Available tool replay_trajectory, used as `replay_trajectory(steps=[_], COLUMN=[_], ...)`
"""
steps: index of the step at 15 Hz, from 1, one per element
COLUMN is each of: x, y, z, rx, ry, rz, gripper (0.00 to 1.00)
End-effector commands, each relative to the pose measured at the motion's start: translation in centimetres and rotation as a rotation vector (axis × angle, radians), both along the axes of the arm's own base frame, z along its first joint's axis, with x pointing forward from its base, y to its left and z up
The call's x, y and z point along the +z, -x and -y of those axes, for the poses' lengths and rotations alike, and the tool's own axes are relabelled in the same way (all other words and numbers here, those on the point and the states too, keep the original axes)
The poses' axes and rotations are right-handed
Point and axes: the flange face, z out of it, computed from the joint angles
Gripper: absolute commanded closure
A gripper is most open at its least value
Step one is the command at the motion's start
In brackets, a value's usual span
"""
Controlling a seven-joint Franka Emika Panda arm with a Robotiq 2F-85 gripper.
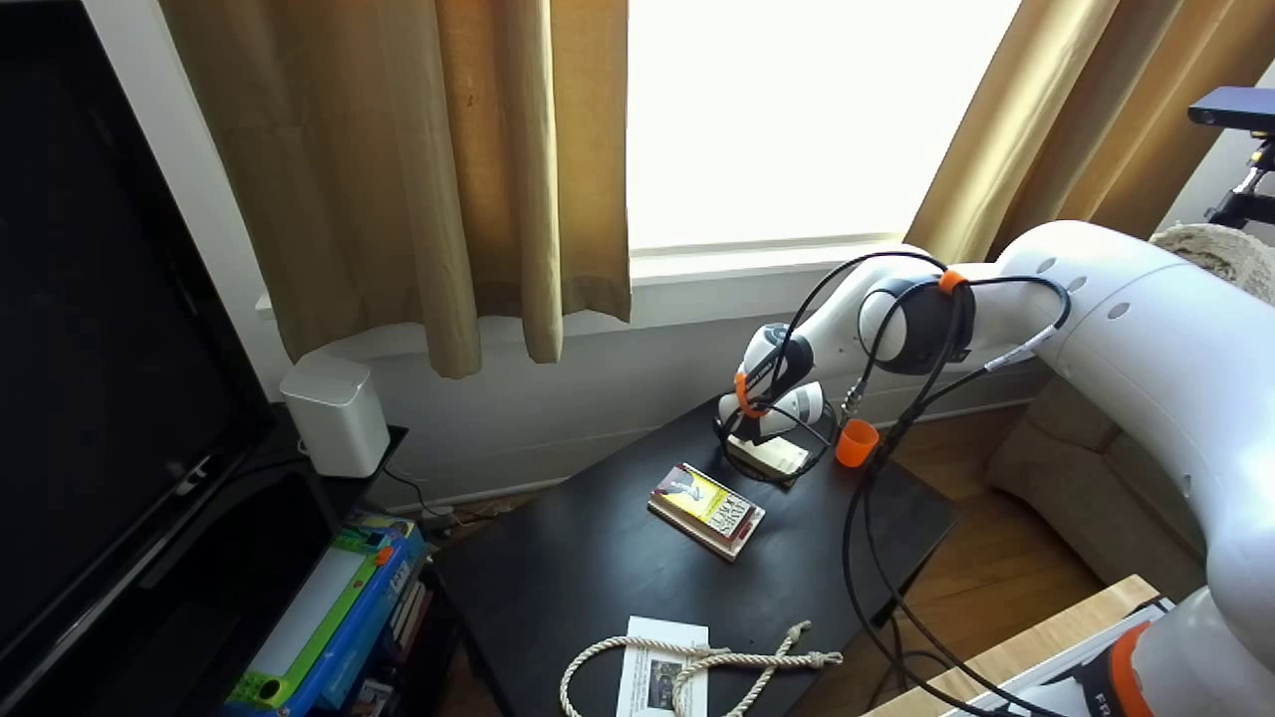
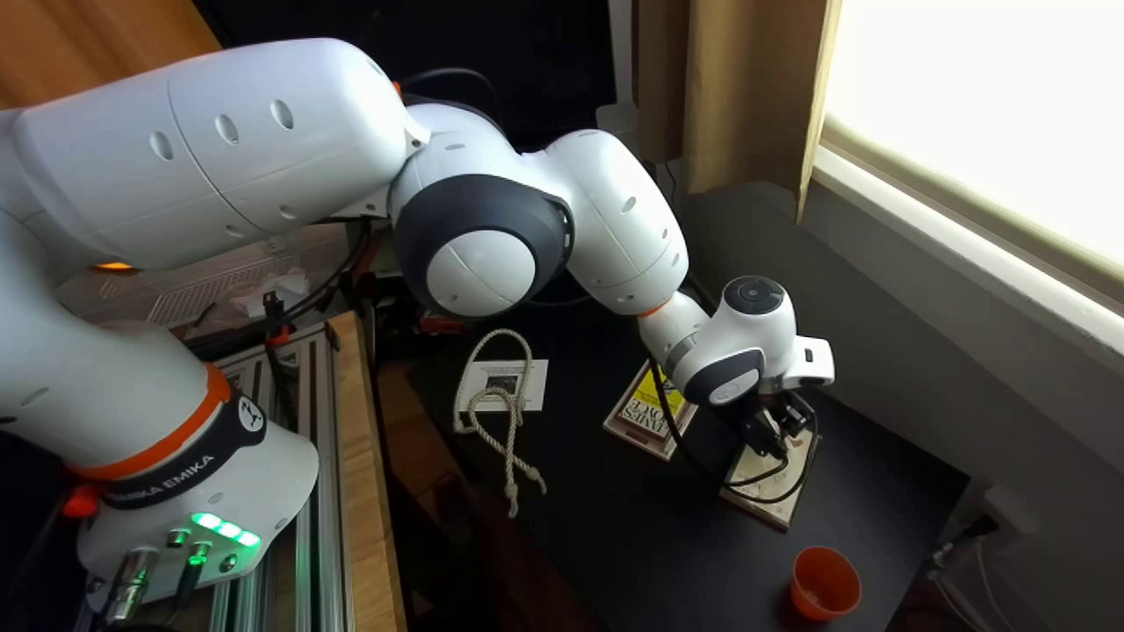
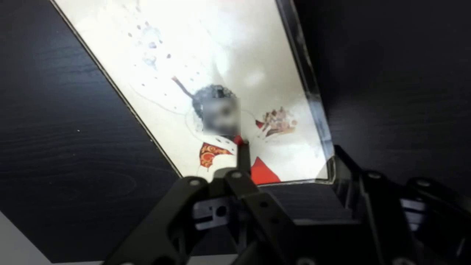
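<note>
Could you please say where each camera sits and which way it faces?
In an exterior view: high, opposite the window, facing it across the table; arm at right.
In an exterior view: high, behind the cup, facing the dark screen; base left, arm across.
Wrist view: on the wrist, facing down at a book; gripper below.
Both exterior views share cup and rope.

- One of my fingers [image 3: 243, 160] covers a bit of the pale book [image 3: 243, 73].
- The wrist view's top edge cuts it off, and a square patch [image 3: 222, 116] on it is blurry.
- My wrist [image 2: 738, 342] hides part of the yellow book [image 2: 644, 411] in an exterior view.
- The white paper [image 1: 667, 627] is too small to read.
</note>
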Motion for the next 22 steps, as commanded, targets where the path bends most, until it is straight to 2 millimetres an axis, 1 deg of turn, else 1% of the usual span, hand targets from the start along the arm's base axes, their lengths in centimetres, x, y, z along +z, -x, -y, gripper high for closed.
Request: replay_trajectory(steps=[1,3,4,5,12,15,18,22], x=[-0.4,-0.4,-0.4,-0.3,0.0,1.6,3.8,7.7], y=[0.4,0.4,0.4,0.4,-0.2,0.2,0.5,0.7], z=[0.2,0.3,0.3,0.3,0.6,0.9,1.7,2.3], rx=[-0.019,-0.020,-0.021,-0.021,-0.028,-0.032,-0.045,-0.066], ry=[0.013,0.015,0.015,0.016,0.010,-0.004,-0.012,-0.045], rz=[-0.019,-0.020,-0.019,-0.019,-0.037,-0.060,-0.062,-0.053], gripper=[0.75,0.89,0.97,1.00,1.00,1.00,1.00,1.00])
